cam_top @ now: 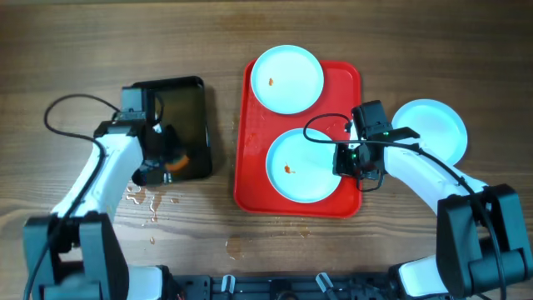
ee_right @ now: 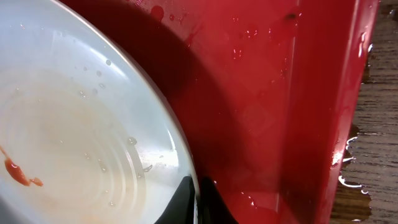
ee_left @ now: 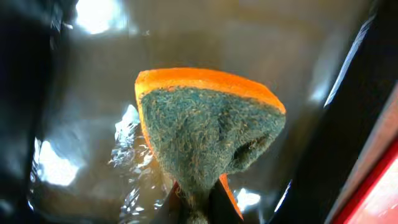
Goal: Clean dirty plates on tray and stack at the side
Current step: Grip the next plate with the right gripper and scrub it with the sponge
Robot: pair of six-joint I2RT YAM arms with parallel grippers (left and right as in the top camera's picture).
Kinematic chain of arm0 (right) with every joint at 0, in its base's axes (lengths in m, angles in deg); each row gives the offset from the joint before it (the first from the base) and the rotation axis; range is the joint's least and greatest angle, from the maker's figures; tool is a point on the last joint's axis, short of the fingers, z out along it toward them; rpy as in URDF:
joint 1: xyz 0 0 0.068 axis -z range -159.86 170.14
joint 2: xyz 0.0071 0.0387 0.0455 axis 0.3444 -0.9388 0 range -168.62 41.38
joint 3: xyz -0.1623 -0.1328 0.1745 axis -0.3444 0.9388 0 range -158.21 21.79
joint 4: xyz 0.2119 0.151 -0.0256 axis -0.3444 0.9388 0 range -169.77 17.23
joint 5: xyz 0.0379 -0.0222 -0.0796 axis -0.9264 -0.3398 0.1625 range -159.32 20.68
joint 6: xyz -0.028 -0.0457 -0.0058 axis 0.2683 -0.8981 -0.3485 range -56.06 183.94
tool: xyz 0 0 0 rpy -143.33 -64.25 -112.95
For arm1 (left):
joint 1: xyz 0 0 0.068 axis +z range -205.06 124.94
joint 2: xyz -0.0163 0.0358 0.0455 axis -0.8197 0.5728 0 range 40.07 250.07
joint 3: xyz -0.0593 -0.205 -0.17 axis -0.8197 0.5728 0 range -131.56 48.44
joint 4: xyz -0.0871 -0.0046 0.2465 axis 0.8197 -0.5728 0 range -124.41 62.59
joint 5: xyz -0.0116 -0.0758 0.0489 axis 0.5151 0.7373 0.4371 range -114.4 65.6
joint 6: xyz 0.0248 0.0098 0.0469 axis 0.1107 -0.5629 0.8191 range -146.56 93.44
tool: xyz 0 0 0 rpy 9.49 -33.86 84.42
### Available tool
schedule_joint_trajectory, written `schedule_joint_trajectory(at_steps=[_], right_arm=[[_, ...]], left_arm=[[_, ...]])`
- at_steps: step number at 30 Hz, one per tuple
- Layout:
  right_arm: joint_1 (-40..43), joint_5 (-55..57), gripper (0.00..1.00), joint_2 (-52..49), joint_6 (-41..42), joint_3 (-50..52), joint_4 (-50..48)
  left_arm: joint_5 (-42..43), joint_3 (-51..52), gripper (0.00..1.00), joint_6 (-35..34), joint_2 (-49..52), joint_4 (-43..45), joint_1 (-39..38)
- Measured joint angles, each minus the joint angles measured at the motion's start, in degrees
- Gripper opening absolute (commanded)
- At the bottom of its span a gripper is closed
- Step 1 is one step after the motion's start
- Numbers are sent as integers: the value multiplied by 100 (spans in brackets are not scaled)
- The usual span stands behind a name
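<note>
From where I stand, the red tray lies right of the middle of the desk, its long sides running from the far edge toward the near edge. 2 pale blue plates sit on it. The far plate overhangs the tray's far rim a little and carries a small orange spot. The near plate fills the tray's near half and has an orange-red smear left of its centre. The third plate rests on the bare wood toward the right edge, off the tray and looking clean.

The right gripper is down at the right rim of the near plate. Its wrist camera shows the 2 dark fingertips pinched tight with the wet rim of that plate between them, the tray beaded with water alongside.

Toward the left edge stands a black tray holding shallow water. The left gripper hangs over its near end, clenched on an orange sponge that bulges with its green scouring face toward the camera. Water drops dot the wood between the black tray and the near edge.
</note>
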Motion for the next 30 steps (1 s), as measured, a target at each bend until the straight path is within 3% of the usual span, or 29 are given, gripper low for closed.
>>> schedule_joint_trajectory(at_steps=[6, 9, 13, 19, 26, 30], right_arm=[[0, 0, 4, 0, 0, 0, 0], [0, 0, 4, 0, -2, 0, 0], [0, 0, 4, 0, -2, 0, 0], [0, 0, 4, 0, -2, 0, 17], [0, 0, 4, 0, -2, 0, -55], [0, 2, 4, -22, 0, 0, -223]], left_arm=[[-173, 304, 4, 57, 402, 645, 0], [-114, 328, 4, 74, 525, 452, 0], [328, -496, 4, 157, 245, -730, -153], [636, -1213, 4, -76, -431, -863, -1753], [1045, -1023, 4, -1132, 439, 404, -3456], [1198, -1012, 4, -1687, 994, 815, -3958]])
